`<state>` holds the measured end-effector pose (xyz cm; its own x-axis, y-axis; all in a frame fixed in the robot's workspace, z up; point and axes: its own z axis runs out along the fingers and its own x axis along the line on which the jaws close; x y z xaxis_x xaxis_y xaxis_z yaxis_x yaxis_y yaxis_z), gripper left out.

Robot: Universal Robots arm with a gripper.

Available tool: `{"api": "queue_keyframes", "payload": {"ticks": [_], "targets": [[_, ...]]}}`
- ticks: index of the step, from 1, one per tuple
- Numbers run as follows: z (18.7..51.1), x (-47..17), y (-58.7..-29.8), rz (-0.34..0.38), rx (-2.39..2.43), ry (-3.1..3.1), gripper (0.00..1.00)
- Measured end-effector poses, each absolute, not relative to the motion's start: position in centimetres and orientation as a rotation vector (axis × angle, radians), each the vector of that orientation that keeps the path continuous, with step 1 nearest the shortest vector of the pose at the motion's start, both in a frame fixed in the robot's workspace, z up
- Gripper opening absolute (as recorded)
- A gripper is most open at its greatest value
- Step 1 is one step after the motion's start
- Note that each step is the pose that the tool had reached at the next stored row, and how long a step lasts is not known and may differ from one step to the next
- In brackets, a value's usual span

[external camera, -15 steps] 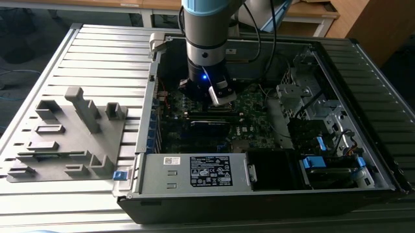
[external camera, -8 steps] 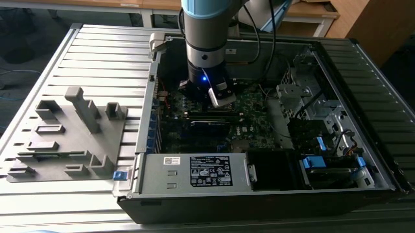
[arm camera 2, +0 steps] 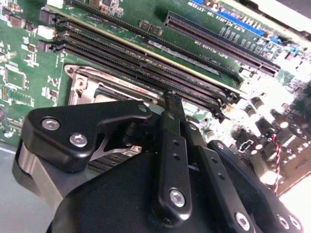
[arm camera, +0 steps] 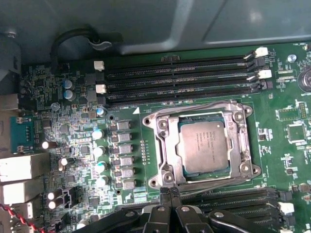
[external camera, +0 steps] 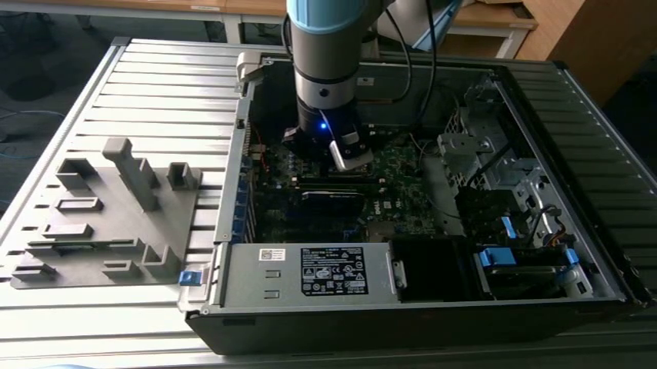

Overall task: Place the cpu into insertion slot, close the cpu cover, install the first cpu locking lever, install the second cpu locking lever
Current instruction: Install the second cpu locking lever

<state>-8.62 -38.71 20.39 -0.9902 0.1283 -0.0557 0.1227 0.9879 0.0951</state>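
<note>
- Ribbed grey worktop (external camera: 154, 84) carries an open computer case (external camera: 431, 307), with the arm reaching down into it in the exterior view.
- Inside, in the first wrist view, the cpu (arm camera: 203, 147) lies flat in the slot (arm camera: 163, 145), with the cover (arm camera: 240, 116) framing it and apparently down.
- Thin wire levers (arm camera: 204, 106) run along two sides of the socket; whether they are latched I cannot tell.
- Just beside the socket edge, the tool (arm camera: 169, 193) has its fingertips pressed together and holds nothing.
- Risk, as I judge it: the closed tips could slip off a springy lever, or scrape the nearby memory slots (arm camera: 180, 77), since clearance looks tight.
</note>
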Motion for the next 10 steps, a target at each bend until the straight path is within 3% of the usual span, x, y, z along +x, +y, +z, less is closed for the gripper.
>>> {"api": "queue_keyframes", "payload": {"ticks": [10], "targets": [[20.24, -8.62, -38.71, 0.149, 0.194, 3.07, 0.11]]}}
